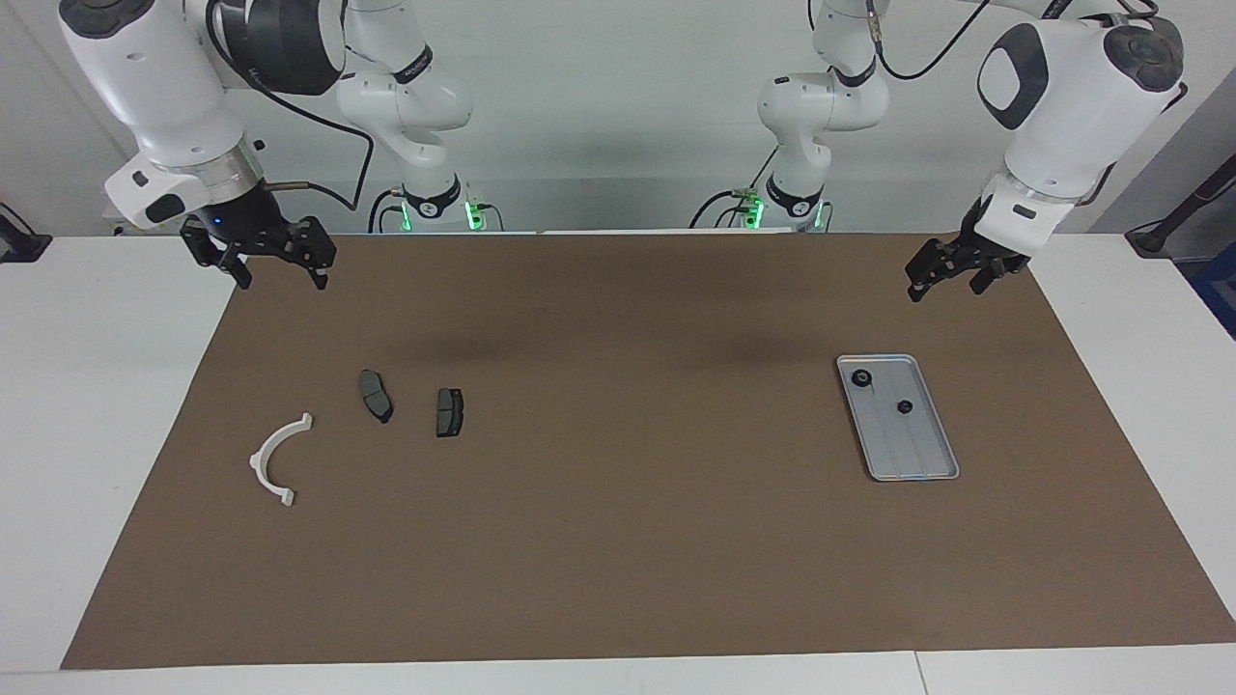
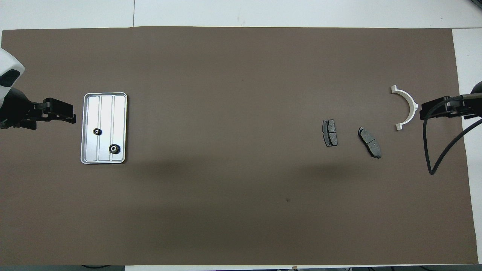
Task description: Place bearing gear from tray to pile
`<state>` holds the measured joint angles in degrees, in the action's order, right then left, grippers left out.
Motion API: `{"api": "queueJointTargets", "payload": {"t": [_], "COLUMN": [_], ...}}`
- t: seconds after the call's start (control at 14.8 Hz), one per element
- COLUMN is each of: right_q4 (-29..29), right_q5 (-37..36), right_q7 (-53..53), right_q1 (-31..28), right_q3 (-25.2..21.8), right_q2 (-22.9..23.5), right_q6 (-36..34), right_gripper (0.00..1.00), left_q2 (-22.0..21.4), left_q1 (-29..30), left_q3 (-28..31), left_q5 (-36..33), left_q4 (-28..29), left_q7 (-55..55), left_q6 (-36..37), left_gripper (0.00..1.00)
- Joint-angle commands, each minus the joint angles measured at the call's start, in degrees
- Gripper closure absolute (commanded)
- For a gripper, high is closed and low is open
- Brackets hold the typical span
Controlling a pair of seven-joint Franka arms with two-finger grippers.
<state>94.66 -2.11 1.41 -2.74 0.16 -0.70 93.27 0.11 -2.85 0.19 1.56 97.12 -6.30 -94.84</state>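
Brown matting covered the counter (image 1: 618,541). Both arms waited above its left and right sides, the left gripper (image 1: 951,275) and the right gripper (image 1: 275,270) empty with jaws apart. On the tray (image 2: 119,113), at the left arm's end, lay two small bearing gears (image 2: 114,148) (image 2: 97,131), probably hard, light and smooth; grasping across the toothed rim seemed safest. The pile (image 2: 371,145) lay well apart.

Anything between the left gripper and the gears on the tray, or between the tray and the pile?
Nothing visible. The left gripper hangs open over bare mat, above the tray holding two gears. Only bare mat separates it from the pile.
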Motion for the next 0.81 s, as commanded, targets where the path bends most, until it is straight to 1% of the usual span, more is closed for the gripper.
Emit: {"api": "queueJointTargets", "payload": {"t": [0.0, 0.2, 0.47, 0.74], "right_q4": [2.0, 2.0, 2.0, 2.0], "right_q5": [-0.5, -0.5, -0.5, -0.5], "right_q7": [-0.8, -0.7, -0.6, -0.4], "right_q1": [-0.9, -0.9, -0.9, -0.9], "right_q3": [0.7, 0.7, 0.7, 0.7], "right_q2": [-1.4, -1.4, -1.4, -1.4], "right_q6": [1.7, 1.7, 1.7, 1.7], "right_gripper": [0.00, 0.00, 0.00, 0.00], "left_q2": [-0.1, 0.2, 0.2, -2.0], "left_q1": [0.6, 0.6, 0.7, 1.4], "left_q3": [-0.8, -0.5, -0.1, -0.4], "left_q5": [-0.2, -0.1, -0.1, -0.2], "left_q4": [-0.3, -0.3, -0.3, 1.7], "left_q7": [0.2, 0.1, 0.0, 0.1], "left_q6": [0.2, 1.1, 0.0, -1.1], "left_gripper": [0.00, 0.00, 0.00, 0.00]}}
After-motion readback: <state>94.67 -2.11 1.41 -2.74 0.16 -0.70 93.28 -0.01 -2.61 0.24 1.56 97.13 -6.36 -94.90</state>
